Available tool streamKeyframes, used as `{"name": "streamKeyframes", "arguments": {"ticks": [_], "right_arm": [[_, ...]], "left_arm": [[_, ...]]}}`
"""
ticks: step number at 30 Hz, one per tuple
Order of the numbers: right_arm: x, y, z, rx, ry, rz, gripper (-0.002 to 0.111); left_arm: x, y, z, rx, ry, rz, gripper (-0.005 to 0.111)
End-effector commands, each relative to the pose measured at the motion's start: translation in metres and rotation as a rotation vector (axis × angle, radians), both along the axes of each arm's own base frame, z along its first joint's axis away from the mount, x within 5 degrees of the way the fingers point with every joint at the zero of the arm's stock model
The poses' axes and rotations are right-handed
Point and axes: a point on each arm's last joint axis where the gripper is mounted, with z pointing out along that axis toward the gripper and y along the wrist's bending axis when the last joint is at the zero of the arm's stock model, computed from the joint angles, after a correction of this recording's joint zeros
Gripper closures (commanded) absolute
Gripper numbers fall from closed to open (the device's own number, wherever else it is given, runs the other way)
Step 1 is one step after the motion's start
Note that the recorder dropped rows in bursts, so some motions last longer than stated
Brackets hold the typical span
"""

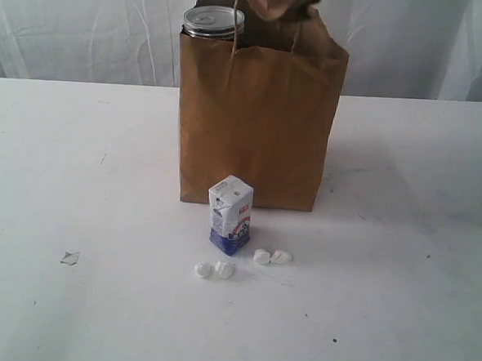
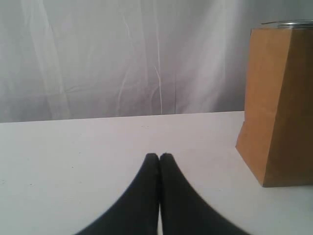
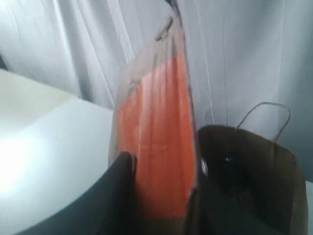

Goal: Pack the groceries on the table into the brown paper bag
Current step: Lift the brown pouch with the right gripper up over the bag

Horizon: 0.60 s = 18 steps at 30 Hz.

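Observation:
The brown paper bag [image 1: 253, 124] stands upright at the middle of the table [image 1: 77, 179], its mouth open. A silver-topped can [image 1: 213, 21] pokes out of its top at the left. Above the bag's mouth hangs the orange-labelled brown pouch [image 1: 276, 1]. In the right wrist view my right gripper [image 3: 159, 176] is shut on this pouch [image 3: 156, 127], with the open bag [image 3: 249, 166] just beyond. A small white-blue carton [image 1: 230, 215] stands in front of the bag, with several small white lumps [image 1: 224, 269] beside it. My left gripper [image 2: 159, 155] is shut and empty, well above the table, with the bag [image 2: 281, 103] off to one side.
A small chipped mark [image 1: 69, 257] lies on the tabletop at the front left. A white curtain [image 1: 87, 24] hangs behind the table. The bag's cord handle [image 3: 266, 115] stands up at its far rim.

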Motion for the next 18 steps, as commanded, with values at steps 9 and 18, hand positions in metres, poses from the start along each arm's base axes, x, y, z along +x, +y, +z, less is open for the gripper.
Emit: {"name": "streamKeyframes", "arguments": {"ticks": [9, 18], "right_arm": [[0.045, -0.004, 0.008, 0.193, -0.097, -0.193, 0.108], [0.08, 0.006, -0.028, 0.026, -0.1, -0.182, 0.108]], "left_arm": [[0.0, 0.0, -0.001, 0.022, -0.001, -0.006, 0.107], [0.0, 0.0, -0.001, 0.022, -0.001, -0.006, 0.107]]}}
